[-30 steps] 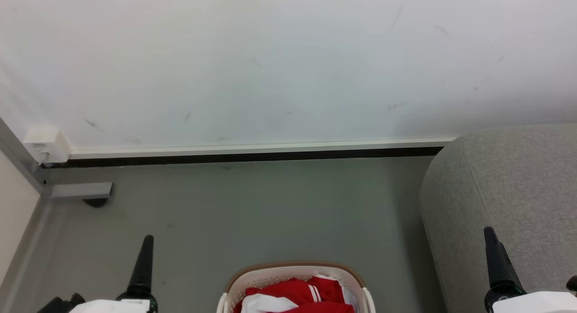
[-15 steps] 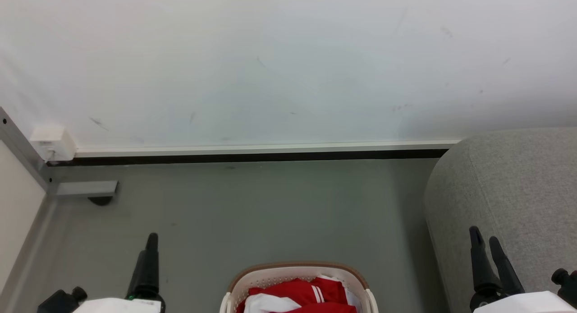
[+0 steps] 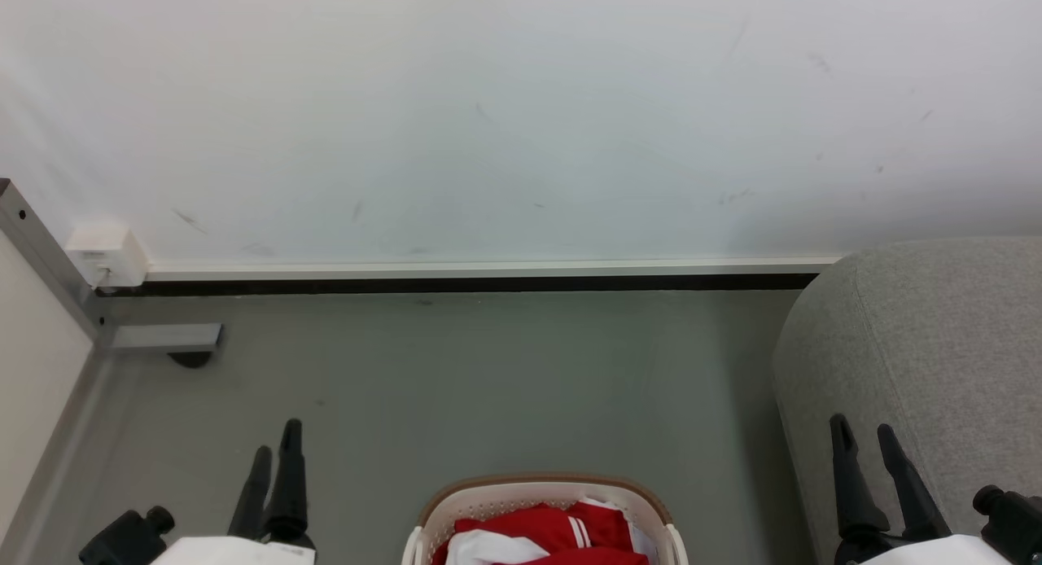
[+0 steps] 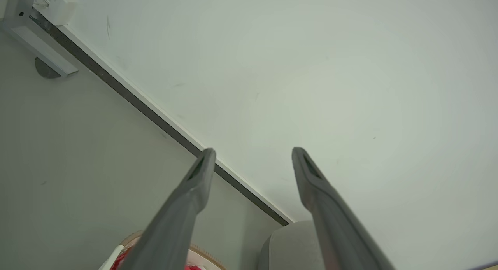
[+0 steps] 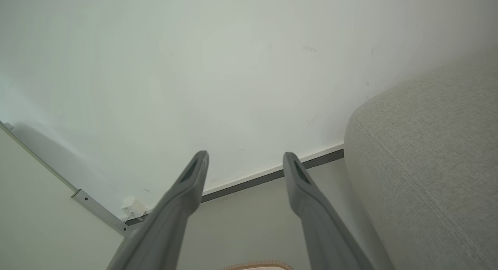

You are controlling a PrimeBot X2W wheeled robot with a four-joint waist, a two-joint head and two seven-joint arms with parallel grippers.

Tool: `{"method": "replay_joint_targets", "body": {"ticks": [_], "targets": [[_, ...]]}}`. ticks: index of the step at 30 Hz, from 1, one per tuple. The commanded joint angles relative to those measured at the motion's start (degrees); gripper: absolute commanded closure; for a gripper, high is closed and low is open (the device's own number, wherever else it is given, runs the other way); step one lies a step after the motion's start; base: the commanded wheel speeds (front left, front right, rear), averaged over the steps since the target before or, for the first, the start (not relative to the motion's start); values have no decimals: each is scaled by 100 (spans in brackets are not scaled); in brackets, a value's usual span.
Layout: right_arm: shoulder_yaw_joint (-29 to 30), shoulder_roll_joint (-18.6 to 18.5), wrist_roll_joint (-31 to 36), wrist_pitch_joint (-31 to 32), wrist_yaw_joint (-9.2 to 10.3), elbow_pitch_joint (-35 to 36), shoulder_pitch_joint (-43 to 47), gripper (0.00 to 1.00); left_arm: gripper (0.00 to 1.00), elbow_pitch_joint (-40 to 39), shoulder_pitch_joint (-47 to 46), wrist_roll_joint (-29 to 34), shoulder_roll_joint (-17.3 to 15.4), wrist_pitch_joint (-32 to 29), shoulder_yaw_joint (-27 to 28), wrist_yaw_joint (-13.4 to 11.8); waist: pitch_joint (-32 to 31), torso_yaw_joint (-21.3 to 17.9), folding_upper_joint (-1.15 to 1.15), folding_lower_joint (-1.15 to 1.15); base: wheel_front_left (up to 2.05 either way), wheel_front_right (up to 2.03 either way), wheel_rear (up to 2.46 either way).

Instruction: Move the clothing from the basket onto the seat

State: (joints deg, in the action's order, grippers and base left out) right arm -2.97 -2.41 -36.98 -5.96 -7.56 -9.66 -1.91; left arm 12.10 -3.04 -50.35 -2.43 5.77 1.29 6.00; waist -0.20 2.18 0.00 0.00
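1. Wall [image 3: 521, 117]: pale and lightly scuffed. It stands behind the basket [image 3: 488, 500], well apart from it.
2. Floor [image 3: 488, 386]: plain grey. It carries the basket, and a bare stretch runs from the basket back to the wall.
3. Seat [image 3: 936, 345]: light grey woven upholstery with a rounded corner and a seam line. It stands to the right of the basket, with a strip of floor between them.
4. Skirting [image 3: 488, 268]: a white strip over a dark strip along the foot of the wall, behind the basket.
5. Basket: cream perforated plastic with brown rim trim, standing upright. Its near part is cut off by the lower edge of the head view.
6. Clothing [image 3: 537, 532]: red fabric with white panels and thin white stripes. It lies bunched inside the basket and clear of the seat.
7. Right pincer [image 3: 861, 427]: right of the basket and in front of the seat. Its fingers are spread wide, empty, and point toward the wall.
8. Left pincer [image 3: 277, 437]: left of the basket and above the floor. The left wrist view shows its fingers spread wide and empty.
9. Bracket [image 3: 163, 337]: a grey metal bar at floor level, behind and left of the basket.
10. Box [image 3: 106, 251]: small and white, on the wall above the bracket, behind and left of the basket.
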Motion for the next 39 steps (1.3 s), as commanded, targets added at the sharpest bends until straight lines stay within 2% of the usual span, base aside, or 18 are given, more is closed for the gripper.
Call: {"method": "replay_joint_targets", "body": {"ticks": [1,21,39], "targets": [[-16,-59,261,-72,6,96,21,0,0,-67,-60,269,-47,91,-14,16,2,9,0,0,0,0,0],[-133,-63,1493,-365,8,-1,48,0,0,-77,63,1783,-54,383,-68,-10,-32,-43,0,0,0,0,0],[-116,-65,2394,-597,10,-305,39,0,0,-189,293,3356,-105,615,236,18,-36,-109,0,0,0,0,0]]}}
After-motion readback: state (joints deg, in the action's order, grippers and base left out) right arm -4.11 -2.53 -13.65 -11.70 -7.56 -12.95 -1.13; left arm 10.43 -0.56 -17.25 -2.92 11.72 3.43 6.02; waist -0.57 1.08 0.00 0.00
